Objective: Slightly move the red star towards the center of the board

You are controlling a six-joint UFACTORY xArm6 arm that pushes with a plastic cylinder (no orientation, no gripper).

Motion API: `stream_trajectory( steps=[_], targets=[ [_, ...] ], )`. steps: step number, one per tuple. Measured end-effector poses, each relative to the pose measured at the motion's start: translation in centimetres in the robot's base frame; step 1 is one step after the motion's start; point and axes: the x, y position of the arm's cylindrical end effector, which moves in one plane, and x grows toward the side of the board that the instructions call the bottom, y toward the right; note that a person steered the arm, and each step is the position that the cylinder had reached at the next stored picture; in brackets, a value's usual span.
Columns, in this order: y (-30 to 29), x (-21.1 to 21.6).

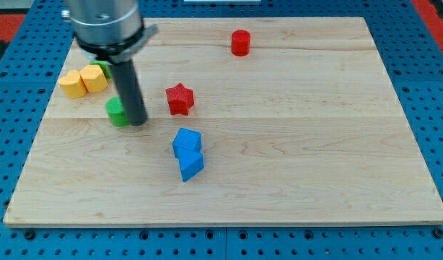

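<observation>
The red star lies on the wooden board, left of its middle. My tip rests on the board to the view's left of the star, a short gap away and slightly lower. It stands right beside a green block, which it partly hides. The rod rises from the tip to the arm's dark body at the view's top left.
Two yellow blocks lie at the view's left, with another green block behind them, mostly hidden by the arm. A red cylinder stands near the top. Two blue blocks lie below the star.
</observation>
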Motion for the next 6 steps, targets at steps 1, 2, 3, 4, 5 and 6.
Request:
stream_trajectory(
  steps=[1,2,3,4,5,6],
  targets=[
    [-2.7,-0.8],
    [0.3,-1.8],
    [2.6,-4.3],
    [2.9,-5.3],
    [5.0,-5.3],
    [6.2,-5.3]
  ],
)
